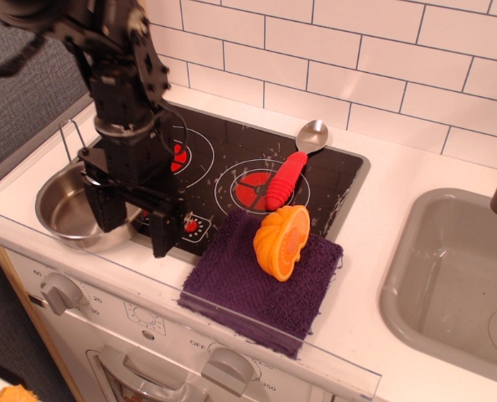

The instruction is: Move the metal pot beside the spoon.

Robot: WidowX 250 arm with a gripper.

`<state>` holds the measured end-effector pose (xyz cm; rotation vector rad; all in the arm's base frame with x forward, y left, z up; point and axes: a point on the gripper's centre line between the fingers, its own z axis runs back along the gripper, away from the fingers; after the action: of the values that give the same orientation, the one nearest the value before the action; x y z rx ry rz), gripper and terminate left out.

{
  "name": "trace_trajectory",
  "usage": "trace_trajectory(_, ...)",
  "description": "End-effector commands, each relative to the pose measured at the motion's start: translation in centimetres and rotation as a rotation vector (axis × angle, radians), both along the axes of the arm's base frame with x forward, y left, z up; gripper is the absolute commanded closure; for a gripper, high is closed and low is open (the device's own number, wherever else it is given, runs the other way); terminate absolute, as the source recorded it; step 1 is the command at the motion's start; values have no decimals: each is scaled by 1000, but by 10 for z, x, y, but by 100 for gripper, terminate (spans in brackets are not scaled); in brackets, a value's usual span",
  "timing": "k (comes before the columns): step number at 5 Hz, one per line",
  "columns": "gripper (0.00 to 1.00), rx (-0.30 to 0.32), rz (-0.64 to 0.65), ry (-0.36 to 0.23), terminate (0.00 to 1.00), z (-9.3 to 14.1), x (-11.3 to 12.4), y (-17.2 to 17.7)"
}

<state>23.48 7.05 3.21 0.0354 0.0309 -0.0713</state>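
Two black fingers of the robot arm's gripper hang spread wide apart at the front left of a toy kitchen bench, holding nothing. One finger reaches down at the right-hand rim of the metal pot, over or just inside the bowl; whether it touches the steel cannot be told. The other finger stands outside the pot, over the front edge of the black hob, close to a small red knob printed there. The dark arm rises from the fingers up and out past the top left corner.

The metal pot is shiny and shallow, sitting on the white bench at the hob's front left corner, with its thin wire loop handle standing up at the back. The arm hides part of its right side.

The spoon lies well apart from the pot, on the right half of the hob. Its red ribbed handle rests across a red burner ring, and its silver bowl points toward the white tiled wall.

Just in front of the spoon handle, a purple cloth lies on the bench edge with an orange ridged toy on it. A grey sink fills the far right.
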Motion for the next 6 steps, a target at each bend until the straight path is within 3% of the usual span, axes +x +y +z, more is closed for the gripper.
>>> trace_trajectory(1,0,-2,14,11,0,-13,14,22)
trace_trajectory(2,100,1,-17,1,0,-11,13,20)
trace_trajectory(6,100,5,-163,78,0,1,22,4)
